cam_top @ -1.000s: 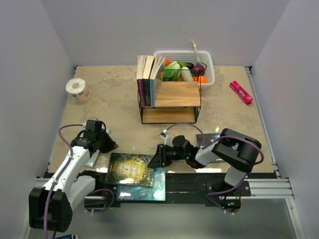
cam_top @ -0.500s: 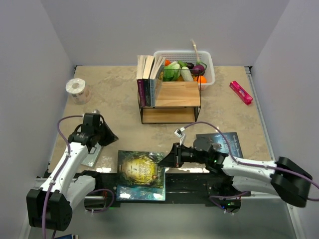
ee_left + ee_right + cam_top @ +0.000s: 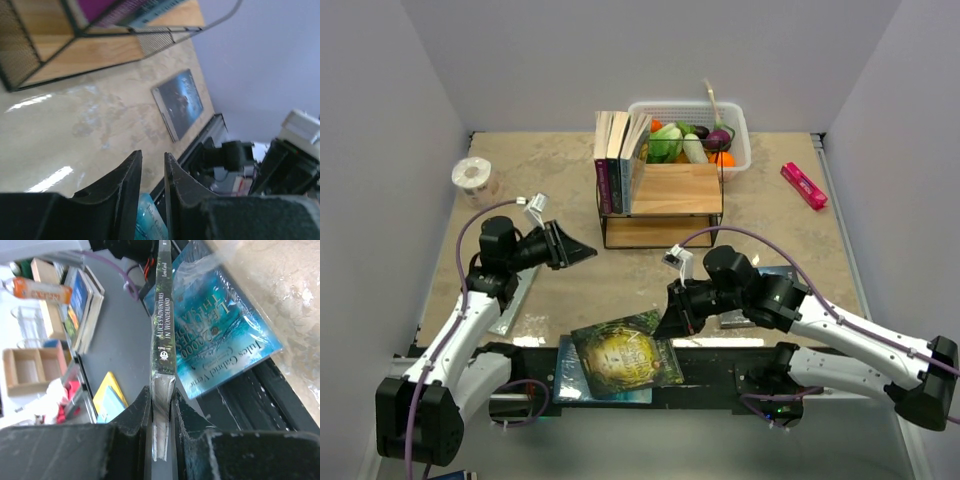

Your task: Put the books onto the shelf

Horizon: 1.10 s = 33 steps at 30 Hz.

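Green-gold book [image 3: 628, 355] is a thin paperback: light, but floppy and glossy, so we expect it to sag, swing and maybe slip from an end pinch. Right gripper [image 3: 161, 395] is clamped on it at the spine's end, jaws nearly together across its thickness. The book hangs tilted above the teal book [image 3: 225, 340] at the near edge of the table [image 3: 540, 190]. We'd want a deeper bite nearer mid-spine before turning it upright. Right arm is raised and reaches leftward across the front, wrist turned toward the stack. Left gripper [image 3: 152, 160] hangs above the table, aimed at the shelf [image 3: 675, 188], jaws just ajar with nothing between them. Three shelved books [image 3: 617, 160] stand at the shelf's left end. Dark book [image 3: 181, 100] lies flat near the right arm.
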Available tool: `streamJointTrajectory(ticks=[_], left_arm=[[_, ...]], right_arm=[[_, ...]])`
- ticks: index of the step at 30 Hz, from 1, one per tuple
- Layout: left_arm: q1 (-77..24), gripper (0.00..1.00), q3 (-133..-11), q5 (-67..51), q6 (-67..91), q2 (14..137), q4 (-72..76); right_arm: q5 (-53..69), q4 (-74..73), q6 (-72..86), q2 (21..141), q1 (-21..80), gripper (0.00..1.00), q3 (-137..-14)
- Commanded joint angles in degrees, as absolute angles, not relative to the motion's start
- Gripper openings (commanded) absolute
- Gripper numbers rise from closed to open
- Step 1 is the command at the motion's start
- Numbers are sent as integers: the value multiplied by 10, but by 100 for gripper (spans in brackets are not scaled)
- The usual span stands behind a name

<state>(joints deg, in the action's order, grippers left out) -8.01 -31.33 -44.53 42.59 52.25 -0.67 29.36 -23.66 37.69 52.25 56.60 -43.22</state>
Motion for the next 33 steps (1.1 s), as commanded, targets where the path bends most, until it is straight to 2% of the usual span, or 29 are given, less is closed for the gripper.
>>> streamJointTrajectory(ticks=[1,6,9,13,22,27,33], left_arm=[[-83,31,-264,-641,497,503,200],[-102,33,-274,-629,426,485,89],[-102,33,-281,-558,370,483,-34],[-101,31,-285,-416,358,462,-124],[-100,27,-295,-301,424,442,-149],[-101,27,-282,-343,475,445,-107],[-103,27,-236,-381,510,441,-55]], right_arm=[[355,-319,300,541,560,0,-509],[332,-326,303,553,549,0,-523],[268,-310,341,523,536,0,-498],[202,-235,419,448,495,0,-422],[70,-78,627,280,477,0,-268],[8,18,728,232,478,0,-179],[-79,120,766,214,478,0,-124]])
